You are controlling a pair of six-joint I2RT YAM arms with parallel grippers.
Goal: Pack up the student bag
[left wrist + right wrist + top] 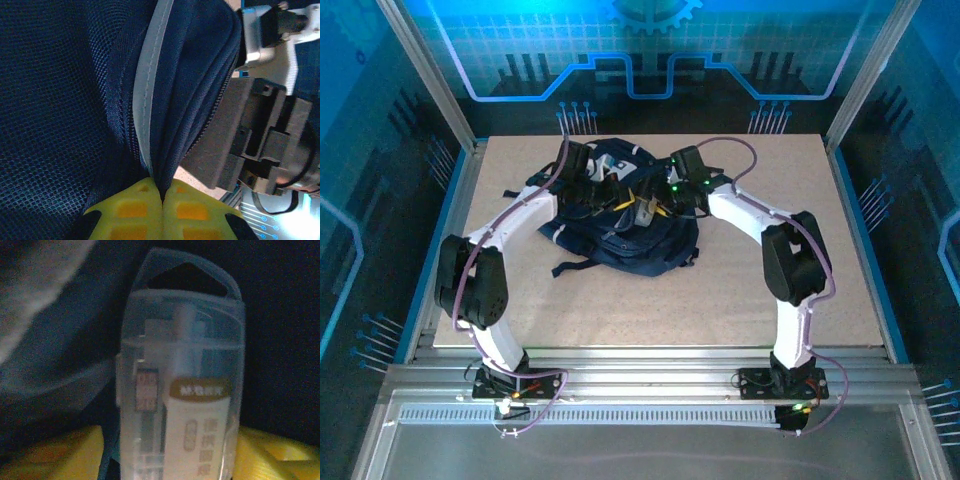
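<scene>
Two arms bent in over the student bag (620,240). The bag lay on the table (770,290), near the middle and a bit toward the far side. The left gripper (162,195) was pinched tight on a fold of the bag's dark blue cloth. A grey stripe (147,100) ran up the cloth from its yellow tips. The right gripper (170,455) was low, with dark cloth all around it. A clear plastic case (182,365) stood between its yellow fingers (75,450). I could not tell if those fingers were squeezing the case or just sat beside it. From above, both grippers sat close together over the middle of the bag.
</scene>
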